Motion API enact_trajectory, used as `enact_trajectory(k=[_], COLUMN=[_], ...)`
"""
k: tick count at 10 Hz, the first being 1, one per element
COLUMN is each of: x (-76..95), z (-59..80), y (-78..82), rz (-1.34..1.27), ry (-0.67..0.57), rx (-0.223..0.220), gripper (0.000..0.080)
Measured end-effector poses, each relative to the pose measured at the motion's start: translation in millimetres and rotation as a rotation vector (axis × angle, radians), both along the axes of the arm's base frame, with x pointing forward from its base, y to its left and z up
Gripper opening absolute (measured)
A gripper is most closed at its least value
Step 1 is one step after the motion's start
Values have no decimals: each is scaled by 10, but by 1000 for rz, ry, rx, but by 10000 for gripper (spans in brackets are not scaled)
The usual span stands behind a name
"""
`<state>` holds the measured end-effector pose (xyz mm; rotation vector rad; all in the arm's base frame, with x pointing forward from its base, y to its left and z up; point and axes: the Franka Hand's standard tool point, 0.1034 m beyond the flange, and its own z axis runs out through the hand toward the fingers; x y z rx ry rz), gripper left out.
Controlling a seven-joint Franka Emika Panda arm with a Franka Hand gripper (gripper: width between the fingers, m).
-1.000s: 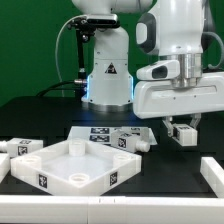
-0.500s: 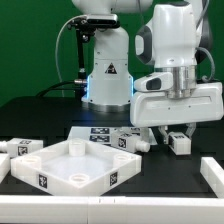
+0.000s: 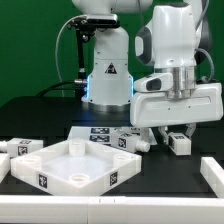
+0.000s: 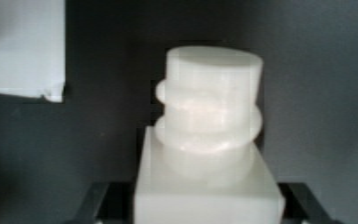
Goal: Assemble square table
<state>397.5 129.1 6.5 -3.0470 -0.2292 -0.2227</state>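
Observation:
The white square tabletop [image 3: 68, 166] lies rim-up on the black table, towards the exterior view's left. My gripper [image 3: 178, 135] hangs to its right, shut on a short white leg [image 3: 180, 144] held low over the table. In the wrist view that leg [image 4: 208, 120] fills the middle, its round threaded end pointing away from me. My gripper [image 4: 206, 208] has a dark finger [image 4: 108, 202] against each side of the leg's square body. Another leg [image 3: 132, 139] lies behind the tabletop, and one more leg [image 3: 22, 148] lies at the left.
The marker board [image 3: 97, 131] lies flat behind the tabletop. White rails stand at the front right [image 3: 212, 176] and the front left [image 3: 4, 166]. The robot base [image 3: 105, 75] rises at the back. A white edge [image 4: 16, 50] shows in a corner of the wrist view.
One second ago the arm stood further to the exterior view's right; it has shifted left and a little lower with the leg in its grip. Over the last half second it has kept still.

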Motion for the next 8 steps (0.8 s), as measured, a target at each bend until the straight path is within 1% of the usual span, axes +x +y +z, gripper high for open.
enact_trajectory(k=[1,2,3,4,5,6,8], x=[0,5,26,92,163,242,196], z=[0,7,82,244,447,569,504], y=[0,-3,-53,-141,-286,-380,-347], rz=[2,7,36,57,87,85,94], ry=[0,0,16,26,43,29,38], rx=[0,-1,-11,-20,-31,-33,-33], gripper=[294,527,527,626,643,643,648])
